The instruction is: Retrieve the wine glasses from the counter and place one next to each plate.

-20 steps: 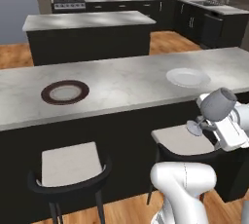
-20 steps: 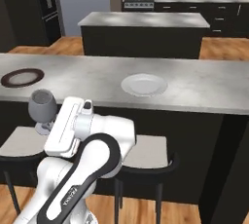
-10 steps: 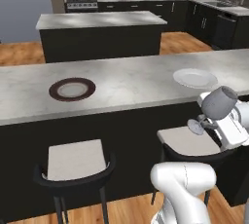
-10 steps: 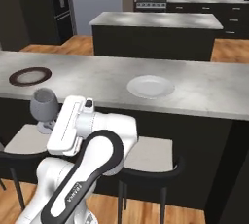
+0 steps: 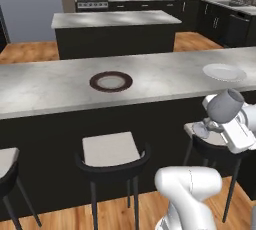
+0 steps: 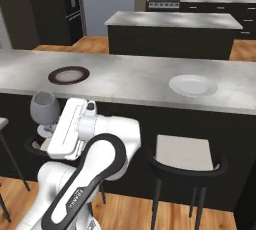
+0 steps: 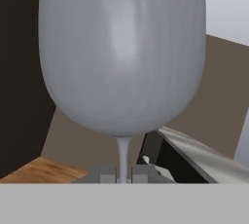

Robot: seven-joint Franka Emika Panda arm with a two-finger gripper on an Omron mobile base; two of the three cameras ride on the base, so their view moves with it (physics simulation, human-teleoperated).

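Rendered scene, evenly and softly lit from above; no hard-edged shadows. Long bar top (image 5: pixel 45 86) carries pale mottled patches of brightness, strongest toward its far edge. Faint soft shade under the brown-rimmed plate (image 5: pixel 111 81) and the white plate (image 6: pixel 193 85). Stool seats (image 5: pixel 110 149) sit in dimmer light beneath the bar's near edge; black cabinet fronts read almost featureless. Base views slightly soft and blocky, fine detail lost in the far kitchen. Hand view: wine glass (image 7: pixel 121 47) looms close, smooth grey, vertical sheen streaks, no sharp glare.
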